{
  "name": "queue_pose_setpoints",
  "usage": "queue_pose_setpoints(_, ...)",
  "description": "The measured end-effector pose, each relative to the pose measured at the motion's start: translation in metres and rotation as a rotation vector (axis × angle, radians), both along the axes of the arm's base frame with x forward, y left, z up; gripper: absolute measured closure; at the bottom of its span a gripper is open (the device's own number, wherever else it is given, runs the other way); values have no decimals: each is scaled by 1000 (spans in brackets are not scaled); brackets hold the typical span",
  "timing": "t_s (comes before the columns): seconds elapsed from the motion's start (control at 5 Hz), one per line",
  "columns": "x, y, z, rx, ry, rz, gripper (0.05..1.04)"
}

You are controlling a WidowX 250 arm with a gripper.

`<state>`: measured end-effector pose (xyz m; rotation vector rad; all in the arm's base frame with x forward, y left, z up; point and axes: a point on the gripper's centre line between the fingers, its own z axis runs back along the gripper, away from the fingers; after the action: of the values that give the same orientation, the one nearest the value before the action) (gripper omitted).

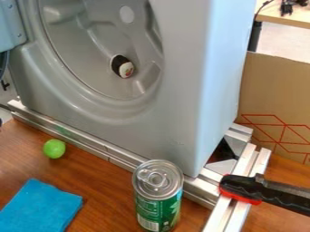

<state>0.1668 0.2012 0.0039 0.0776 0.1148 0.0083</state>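
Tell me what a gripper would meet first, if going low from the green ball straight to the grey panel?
Most likely the metal rail along the foot of the grey panel, though depth is hard to judge.

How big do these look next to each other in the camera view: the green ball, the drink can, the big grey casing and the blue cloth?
1. Big grey casing
2. Drink can and blue cloth: too alike to rank, and the picture's edge cuts the cloth off
3. Green ball
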Motion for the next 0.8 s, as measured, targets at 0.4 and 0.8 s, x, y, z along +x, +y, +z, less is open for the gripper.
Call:
queue_pose_setpoints(0.4, 4, -5, -19, -47, -16, -12, 692)
queue_pose_setpoints(0.8, 5, -14, -12, -59, -62, 21, 115)
